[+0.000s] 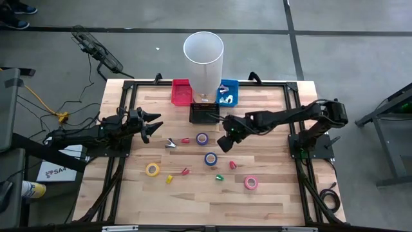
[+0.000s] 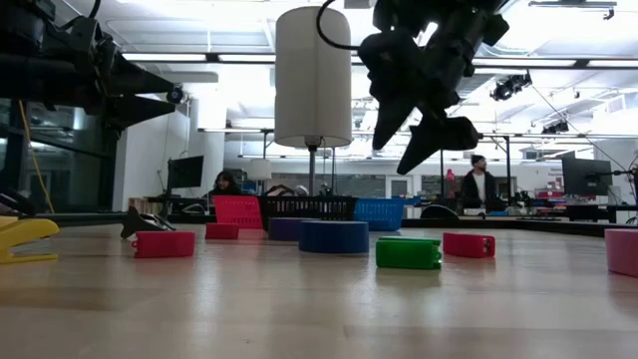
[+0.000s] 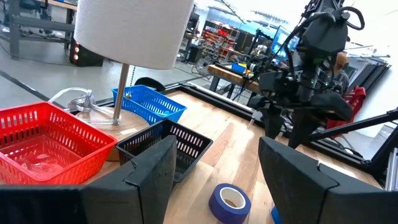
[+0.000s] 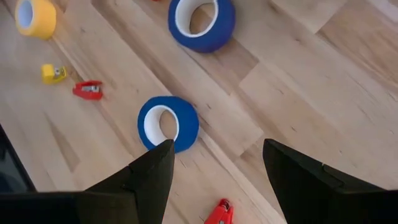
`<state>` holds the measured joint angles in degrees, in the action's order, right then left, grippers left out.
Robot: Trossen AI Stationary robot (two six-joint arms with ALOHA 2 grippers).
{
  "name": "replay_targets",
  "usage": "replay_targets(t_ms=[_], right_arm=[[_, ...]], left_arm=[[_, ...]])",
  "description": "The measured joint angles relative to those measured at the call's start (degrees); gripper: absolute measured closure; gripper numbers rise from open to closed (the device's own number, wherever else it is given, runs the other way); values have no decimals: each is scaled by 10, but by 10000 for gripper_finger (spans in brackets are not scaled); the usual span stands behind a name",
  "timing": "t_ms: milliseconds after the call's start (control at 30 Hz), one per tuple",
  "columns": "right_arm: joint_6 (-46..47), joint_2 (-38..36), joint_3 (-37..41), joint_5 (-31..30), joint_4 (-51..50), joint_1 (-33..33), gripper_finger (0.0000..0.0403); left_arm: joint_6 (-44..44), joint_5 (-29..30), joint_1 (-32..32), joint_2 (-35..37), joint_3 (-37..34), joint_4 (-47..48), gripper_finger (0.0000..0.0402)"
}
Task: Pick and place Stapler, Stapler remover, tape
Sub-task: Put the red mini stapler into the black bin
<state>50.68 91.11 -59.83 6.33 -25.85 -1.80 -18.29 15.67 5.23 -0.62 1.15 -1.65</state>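
Tape rolls lie flat on the wooden table: two blue (image 1: pixel 202 138) (image 1: pixel 210 158), one yellow (image 1: pixel 152 169), one pink (image 1: pixel 250 183). Small staplers, red (image 1: pixel 185 172), yellow (image 1: pixel 170 179) and green (image 1: pixel 219 177), lie among them, and a silvery stapler remover (image 1: pixel 170 143) lies to their left. My right gripper (image 1: pixel 225 138) hangs open above the table, just right of the blue rolls; its wrist view shows one blue roll (image 4: pixel 168 123) below its fingers. My left gripper (image 1: pixel 151 125) is open, raised at the table's left, pointing right.
A red basket (image 1: pixel 181 91), a blue basket (image 1: pixel 228 91) and a black basket (image 1: pixel 203 113) stand at the far edge around a tall white cylinder on a thin post (image 1: pixel 203 58). People sit and stand in the room beyond the table (image 2: pixel 478 184).
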Motion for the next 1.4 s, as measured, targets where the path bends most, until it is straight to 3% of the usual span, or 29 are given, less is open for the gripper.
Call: replay_targets(t_ms=[733, 1400], right_arm=[[33, 0, 0, 30, -135, 34, 166], [85, 84, 0, -74, -115, 152, 166]], left_arm=[[0, 0, 0, 0, 0, 0, 176], [0, -1, 0, 0, 0, 0, 176]])
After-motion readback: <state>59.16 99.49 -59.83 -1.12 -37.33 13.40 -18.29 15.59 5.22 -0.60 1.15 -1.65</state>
